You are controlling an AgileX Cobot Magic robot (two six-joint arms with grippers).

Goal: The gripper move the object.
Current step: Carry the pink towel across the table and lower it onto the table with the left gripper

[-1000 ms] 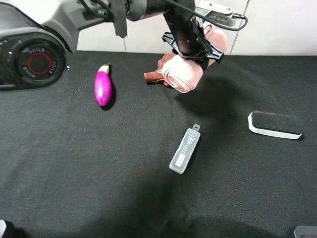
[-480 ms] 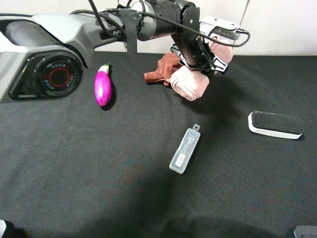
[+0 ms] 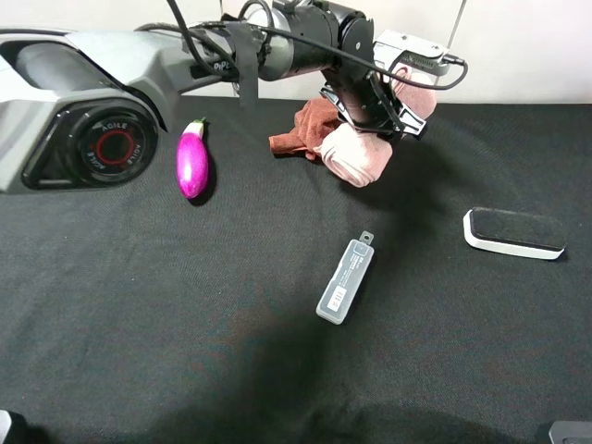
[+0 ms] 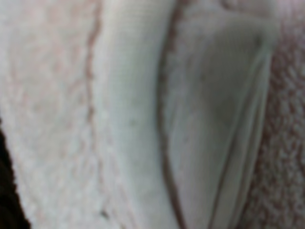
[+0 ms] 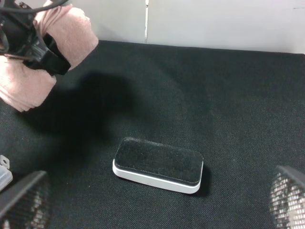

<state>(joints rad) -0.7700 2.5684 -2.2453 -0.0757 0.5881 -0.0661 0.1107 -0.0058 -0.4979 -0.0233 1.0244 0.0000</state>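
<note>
**Now the left arm holds a pink towel at the table's far edge**

The left arm reaches in from the far left corner, low and nearly level over the table, its wrist bent down near the middle of the far edge. The left gripper (image 3: 379, 111) is clamped around a pink towel (image 3: 356, 159). The soft terry bundle bulges on both sides of the black fingers, and it fills the left wrist view. The towel's shadow falls on the surface beside it. The right gripper (image 5: 155, 205) has its mesh-textured fingertips (image 5: 24, 198) spread wide apart, holding nothing.

A crumpled brown cloth (image 3: 301, 129) lies against the towel on its left. A glossy purple eggplant (image 3: 191, 162) lies toward the far left corner. A slim grey plastic stick (image 3: 345, 280) lies near the table's centre. A rounded black-topped pad with a white base (image 3: 513, 232) sits toward the right edge. The table (image 3: 139, 324) is covered in matte black fabric, and a pale wall (image 3: 527, 46) stands behind it.
</note>
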